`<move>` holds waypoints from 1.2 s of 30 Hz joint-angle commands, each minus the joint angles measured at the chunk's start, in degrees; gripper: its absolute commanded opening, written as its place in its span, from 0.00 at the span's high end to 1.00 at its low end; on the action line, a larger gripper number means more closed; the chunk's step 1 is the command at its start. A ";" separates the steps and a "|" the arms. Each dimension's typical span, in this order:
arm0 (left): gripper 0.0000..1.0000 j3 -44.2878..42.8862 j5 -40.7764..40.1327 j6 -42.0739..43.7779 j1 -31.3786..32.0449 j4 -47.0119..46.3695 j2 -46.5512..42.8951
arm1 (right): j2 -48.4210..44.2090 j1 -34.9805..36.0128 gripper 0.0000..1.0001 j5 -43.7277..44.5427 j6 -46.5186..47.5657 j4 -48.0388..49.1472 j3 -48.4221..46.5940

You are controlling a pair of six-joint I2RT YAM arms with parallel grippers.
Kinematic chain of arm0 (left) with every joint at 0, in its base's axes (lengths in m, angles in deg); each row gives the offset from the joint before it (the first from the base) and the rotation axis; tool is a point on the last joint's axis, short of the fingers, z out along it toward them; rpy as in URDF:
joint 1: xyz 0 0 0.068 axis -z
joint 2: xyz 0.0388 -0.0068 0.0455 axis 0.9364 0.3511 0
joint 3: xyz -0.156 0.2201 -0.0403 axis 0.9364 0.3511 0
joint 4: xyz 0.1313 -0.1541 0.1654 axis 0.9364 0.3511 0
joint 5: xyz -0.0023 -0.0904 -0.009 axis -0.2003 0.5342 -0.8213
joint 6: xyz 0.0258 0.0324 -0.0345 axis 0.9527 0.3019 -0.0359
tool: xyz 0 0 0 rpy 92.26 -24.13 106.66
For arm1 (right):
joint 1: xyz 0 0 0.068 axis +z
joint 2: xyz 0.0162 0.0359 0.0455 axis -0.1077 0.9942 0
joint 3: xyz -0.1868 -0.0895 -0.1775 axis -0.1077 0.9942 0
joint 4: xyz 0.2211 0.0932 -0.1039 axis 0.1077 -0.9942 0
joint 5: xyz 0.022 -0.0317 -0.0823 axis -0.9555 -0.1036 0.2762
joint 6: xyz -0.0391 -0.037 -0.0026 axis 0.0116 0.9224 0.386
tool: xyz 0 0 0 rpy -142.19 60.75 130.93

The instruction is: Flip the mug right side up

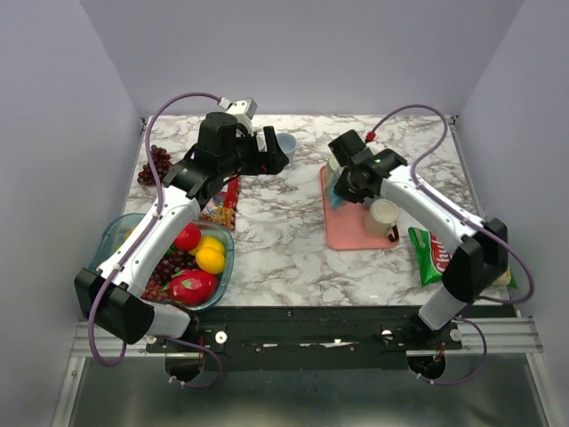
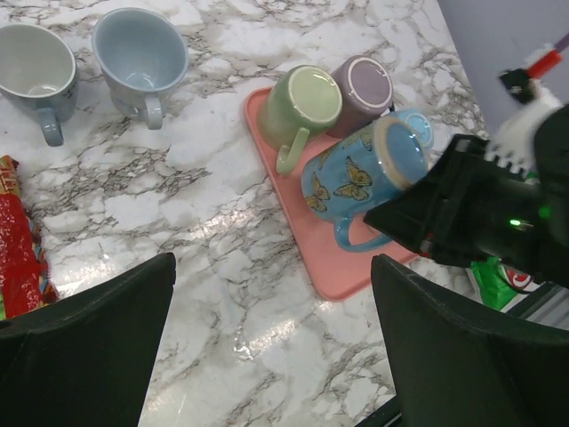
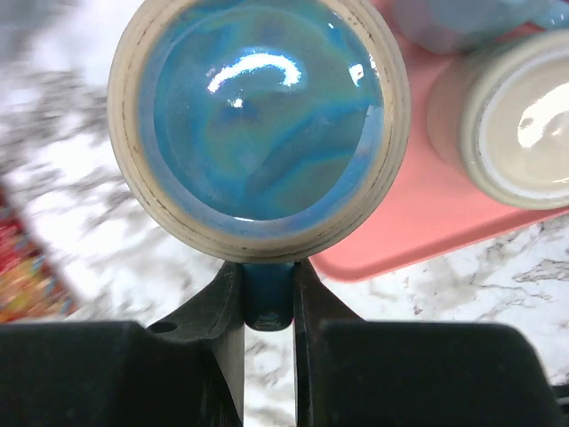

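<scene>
Pinching the tilted blue butterfly mug (image 2: 356,178) by its handle (image 2: 356,238) in the right gripper (image 3: 267,298), with left gripper (image 2: 274,267) spread empty; read "Chi" on green bag (image 1: 433,253) at the table's 4 o'clock.

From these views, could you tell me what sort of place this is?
Probably a robot test cell dressed as a kitchen counter: marble-look tabletop boxed in by plain walls, mugs on a pink tray.

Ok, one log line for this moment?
right end effector: shut on butterfly mug; butterfly mug: tilted over pink tray; left end effector: open
</scene>
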 commanded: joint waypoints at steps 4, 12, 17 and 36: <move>0.01 -1.07 11.12 -4.64 -3.36 -6.05 -1.00 | -16.44 -0.38 1.00 -5.80 8.13 15.51 0.17; 0.01 -2.57 26.31 -9.31 -3.62 -13.43 -0.65 | -22.08 -2.05 0.99 -14.42 6.12 30.29 -1.76; 0.01 -0.46 31.08 -15.28 -3.62 -20.90 -0.92 | -23.22 -2.49 0.99 -19.08 3.13 43.03 -1.59; 0.01 -4.42 35.04 -40.51 -4.50 -45.08 5.94 | -24.89 -2.93 0.99 -31.03 1.02 64.85 -1.42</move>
